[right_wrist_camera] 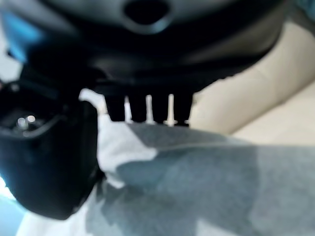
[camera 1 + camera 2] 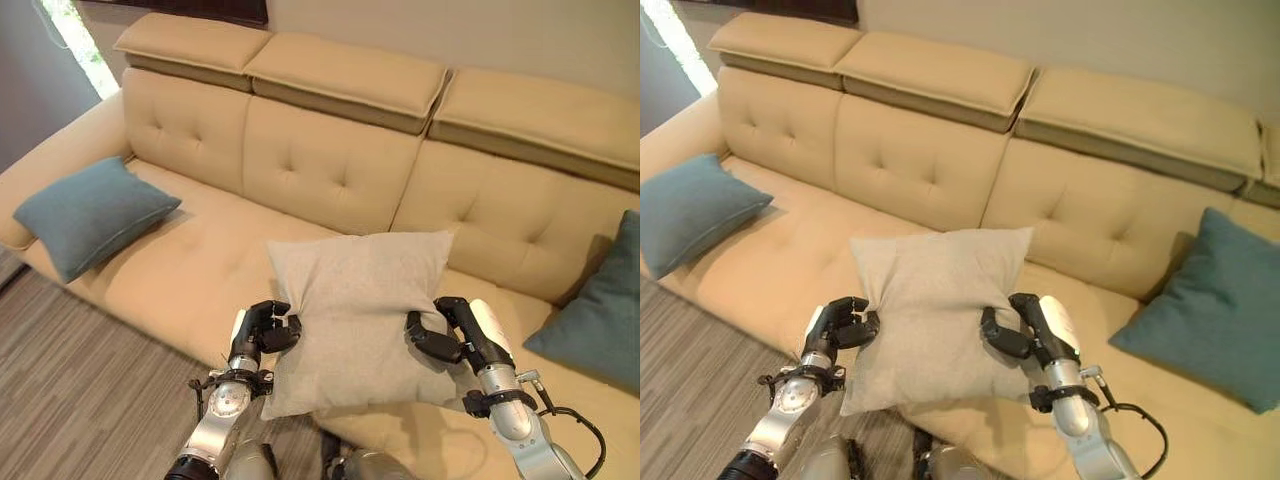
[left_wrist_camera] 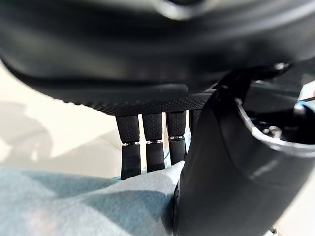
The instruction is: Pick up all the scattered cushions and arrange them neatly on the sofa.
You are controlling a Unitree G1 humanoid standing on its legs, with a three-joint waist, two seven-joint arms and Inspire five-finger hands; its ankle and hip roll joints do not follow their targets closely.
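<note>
Both hands (image 2: 262,330) (image 2: 440,330) pinch unlabelled grey cushion (image 2: 362,310) above sofa (image 2: 330,170).

A middle cushion (image 2: 360,310) over the sofa (image 2: 330,170) seat's front; two cushions (image 2: 90,212) (image 2: 600,310) at the seat's ends.

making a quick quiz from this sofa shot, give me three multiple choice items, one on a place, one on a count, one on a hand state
1. Where is the grey cushion?
A. flat on the floor
B. held between both hands over the sofa seat
C. on top of the headrests

2. How many teal cushions lie on the sofa?
A. none
B. two
C. four

3. What is the left hand doing?
A. gripping the grey cushion's edge
B. hanging open
C. pressing a teal cushion

Answers: 1 B, the left hand and right hand grip its sides above the seat; 2 B, one teal cushion at the left end, one at the right end; 3 A, its fingers curl round the edge.
</note>
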